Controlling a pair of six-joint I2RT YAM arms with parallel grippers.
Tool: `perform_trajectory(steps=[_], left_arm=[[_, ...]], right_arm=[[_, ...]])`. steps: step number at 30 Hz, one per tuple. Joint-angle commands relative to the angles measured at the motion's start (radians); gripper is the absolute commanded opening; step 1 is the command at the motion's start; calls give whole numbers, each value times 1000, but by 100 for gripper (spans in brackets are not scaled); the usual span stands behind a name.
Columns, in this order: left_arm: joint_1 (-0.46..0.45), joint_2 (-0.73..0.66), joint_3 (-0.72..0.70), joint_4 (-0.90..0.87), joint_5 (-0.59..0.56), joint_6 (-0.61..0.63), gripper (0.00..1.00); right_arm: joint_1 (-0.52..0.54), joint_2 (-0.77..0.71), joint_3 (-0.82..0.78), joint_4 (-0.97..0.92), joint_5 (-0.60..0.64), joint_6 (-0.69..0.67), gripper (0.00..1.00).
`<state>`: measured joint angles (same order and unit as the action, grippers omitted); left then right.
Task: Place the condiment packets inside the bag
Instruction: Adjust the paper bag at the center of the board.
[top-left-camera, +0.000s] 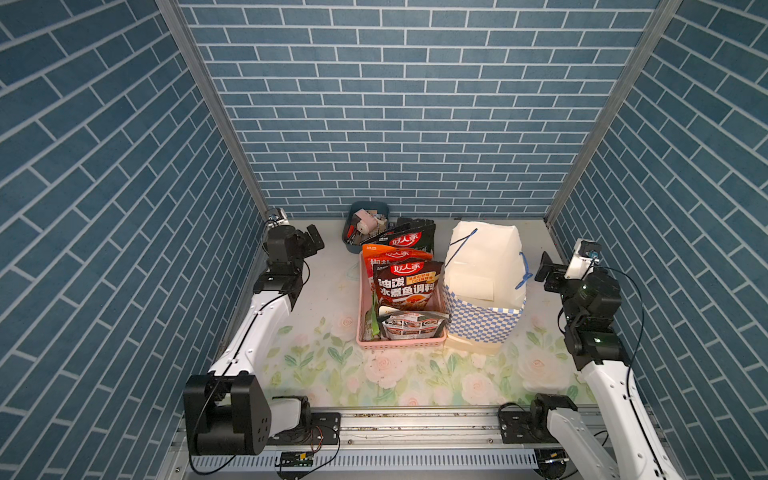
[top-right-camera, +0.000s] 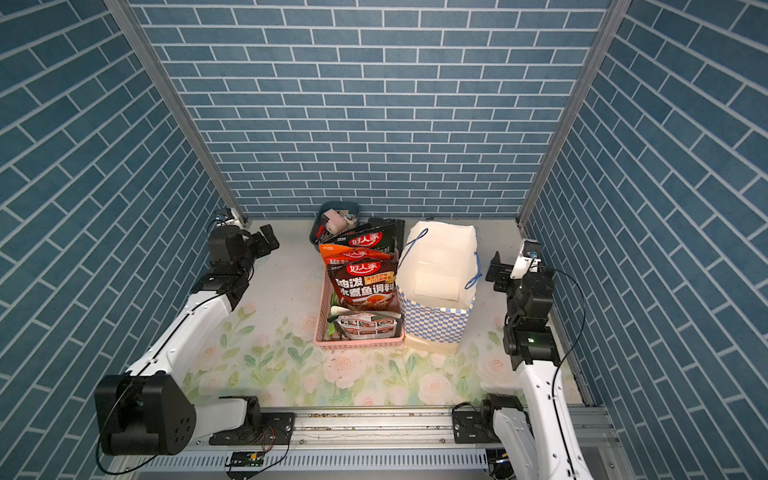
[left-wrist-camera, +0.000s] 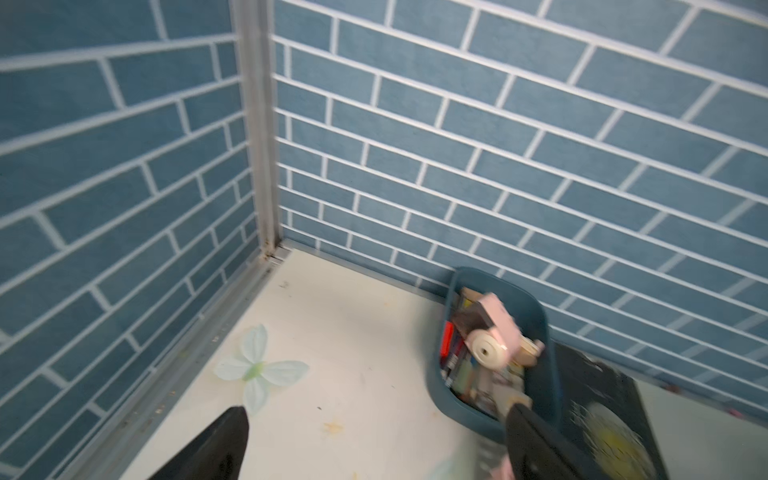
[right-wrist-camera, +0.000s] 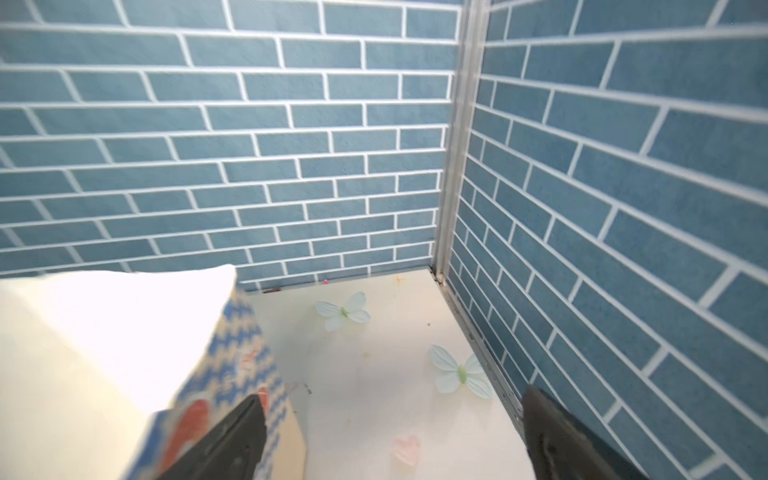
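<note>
The left gripper (top-left-camera: 314, 240) hangs with its jaws spread wide and nothing between them, near the dark teal bin (top-left-camera: 348, 245) at the back. The right gripper (top-left-camera: 545, 268), likewise spread and empty, hangs just right of the checkered paper bag (top-left-camera: 482, 320), which stands upright and open. The condiment packets (top-left-camera: 405, 286) fill the pink basket (top-left-camera: 399, 344), just left of the bag.
</note>
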<state>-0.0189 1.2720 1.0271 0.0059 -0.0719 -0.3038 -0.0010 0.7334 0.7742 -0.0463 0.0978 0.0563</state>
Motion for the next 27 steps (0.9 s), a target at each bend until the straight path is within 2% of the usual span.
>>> perform_trajectory(steps=[1,4,7,10,14,21,27], left_arm=[[0,-34,34,-199,293,-11,100],[-19,-68,41,-235,397,-17,100],[-74,-98,69,-288,396,4,100],[-110,-126,101,-341,386,8,100],[-127,-188,82,-353,388,7,100],[-130,-232,29,-300,400,-9,100],[-130,-209,27,-279,412,-2,100]], right_arm=[[0,-17,119,-233,-133,17,98],[0,46,257,-374,-207,37,97],[1,154,412,-572,-260,110,95],[1,267,565,-807,-252,180,89],[10,344,641,-981,-298,184,86],[35,361,628,-1005,-317,223,79],[113,373,645,-991,-297,282,77]])
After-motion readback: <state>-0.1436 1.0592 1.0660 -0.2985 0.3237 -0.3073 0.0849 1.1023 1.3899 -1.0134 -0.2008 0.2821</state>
